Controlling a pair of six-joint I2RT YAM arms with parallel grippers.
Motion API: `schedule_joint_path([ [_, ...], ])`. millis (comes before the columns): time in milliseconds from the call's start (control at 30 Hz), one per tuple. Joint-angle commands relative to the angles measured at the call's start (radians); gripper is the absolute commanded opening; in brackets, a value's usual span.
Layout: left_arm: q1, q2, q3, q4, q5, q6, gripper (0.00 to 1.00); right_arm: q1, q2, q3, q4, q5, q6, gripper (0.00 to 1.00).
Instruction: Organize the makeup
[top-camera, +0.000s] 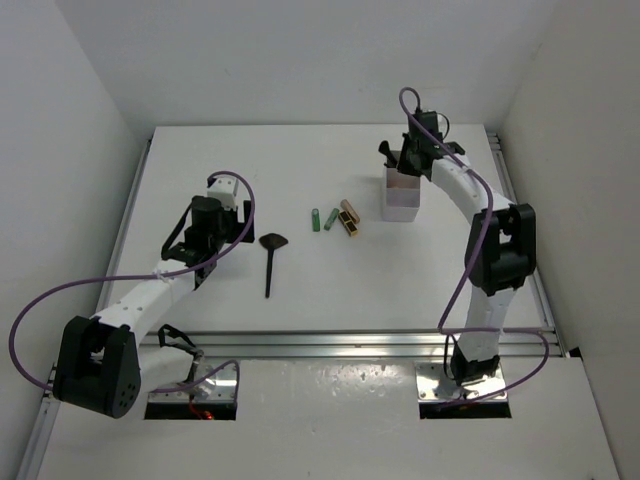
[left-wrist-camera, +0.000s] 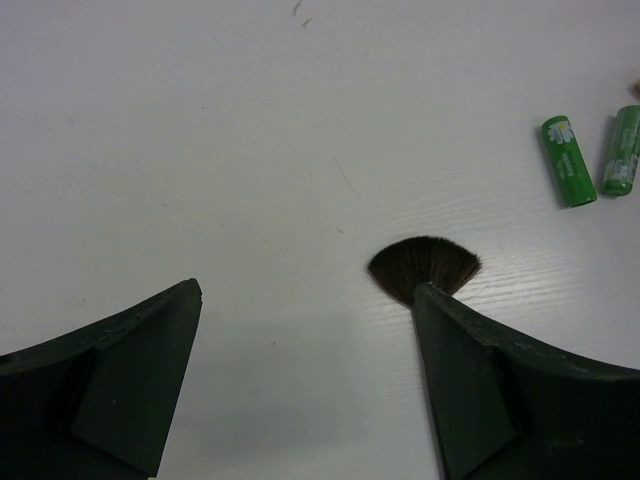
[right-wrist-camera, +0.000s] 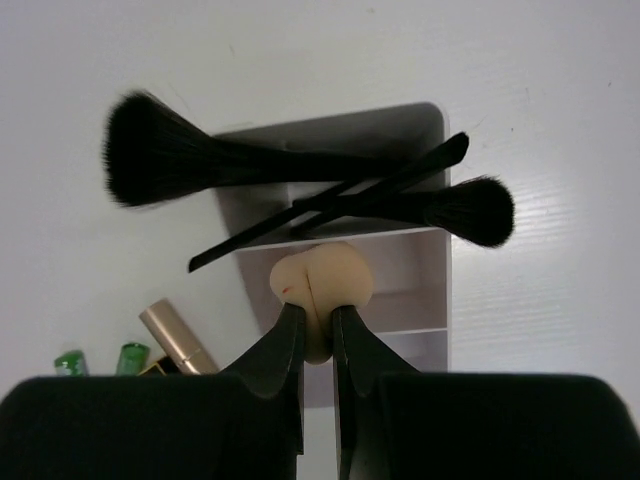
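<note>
My right gripper (right-wrist-camera: 318, 318) is shut on a peach sponge (right-wrist-camera: 322, 280) and holds it over the white three-compartment box (right-wrist-camera: 425, 275). The box (top-camera: 400, 198) holds two black brushes (right-wrist-camera: 200, 162) and thin sticks (right-wrist-camera: 330, 205). My left gripper (left-wrist-camera: 305, 300) is open and empty well above the table. A black fan brush (left-wrist-camera: 425, 265) lies by its right finger; in the top view the fan brush (top-camera: 272, 258) lies right of the left gripper (top-camera: 215, 228). Two green tubes (left-wrist-camera: 568, 160), a tan tube (top-camera: 349, 211) and a black-gold tube (top-camera: 346, 224) lie left of the box.
A metal rail (top-camera: 350, 342) runs along the table's near edge. White walls enclose the table at the back and on both sides.
</note>
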Motion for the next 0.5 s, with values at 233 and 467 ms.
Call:
schedule_joint_path([
  [233,0.013,-0.009,-0.008,0.028,0.007,-0.025,0.93,-0.016,0.093,0.021,-0.063,0.024,0.077,0.14],
  [467,0.013,-0.009,-0.008,0.028,0.007,-0.025,0.93,-0.008,0.088,0.044,-0.078,-0.011,0.013,0.55],
])
